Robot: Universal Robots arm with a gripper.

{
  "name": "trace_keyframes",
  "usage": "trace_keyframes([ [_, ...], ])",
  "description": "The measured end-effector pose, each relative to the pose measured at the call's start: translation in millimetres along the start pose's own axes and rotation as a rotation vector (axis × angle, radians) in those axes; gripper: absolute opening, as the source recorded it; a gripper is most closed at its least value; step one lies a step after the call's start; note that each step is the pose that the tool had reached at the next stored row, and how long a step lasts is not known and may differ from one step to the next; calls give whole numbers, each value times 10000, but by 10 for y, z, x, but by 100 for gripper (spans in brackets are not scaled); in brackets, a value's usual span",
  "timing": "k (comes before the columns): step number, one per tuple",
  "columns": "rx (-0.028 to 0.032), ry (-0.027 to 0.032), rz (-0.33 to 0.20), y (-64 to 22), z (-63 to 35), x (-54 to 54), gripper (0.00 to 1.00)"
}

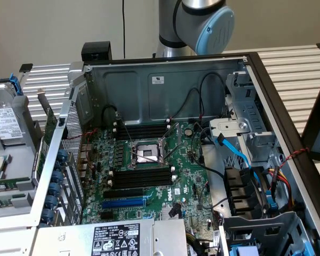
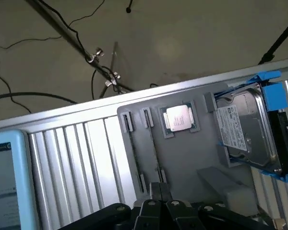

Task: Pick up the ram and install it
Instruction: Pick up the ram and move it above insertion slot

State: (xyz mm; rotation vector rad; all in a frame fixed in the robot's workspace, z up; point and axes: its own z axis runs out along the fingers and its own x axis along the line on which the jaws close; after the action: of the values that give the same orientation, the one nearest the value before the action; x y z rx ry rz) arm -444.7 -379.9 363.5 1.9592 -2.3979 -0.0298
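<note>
Ram, a long thin stick seen edge-on [image 2: 154, 148], stands in a grey plastic tray [image 2: 182, 163] near the black gripper [image 2: 158, 188], its fingers pressed together, empty.

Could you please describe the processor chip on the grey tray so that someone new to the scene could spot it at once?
Find the ribbed metal table and the grey tray lying on it. The processor chip sits in a square recess of that tray, between the hard drive and two long narrow slots. It alone is small, square and shiny silver.
</note>
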Motion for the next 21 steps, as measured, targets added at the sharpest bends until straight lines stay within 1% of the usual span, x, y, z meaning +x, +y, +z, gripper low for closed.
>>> trace_keyframes([
  [9, 39, 72, -1644, 0, 0, 0, 10],
  [12, 75, 93, -2173, 0, 0, 0, 10],
  [14, 89, 99, -2355, 0, -1, 2, 10],
  [17, 95, 98, -2362, 3, 1, 3, 10],
  [19, 129, 97, -2399, 8, 6, 5, 10],
  [20, 176, 95, -2421, 14, 12, 5, 10],
  [21, 252, 89, -2440, 19, 17, 7, 10],
])
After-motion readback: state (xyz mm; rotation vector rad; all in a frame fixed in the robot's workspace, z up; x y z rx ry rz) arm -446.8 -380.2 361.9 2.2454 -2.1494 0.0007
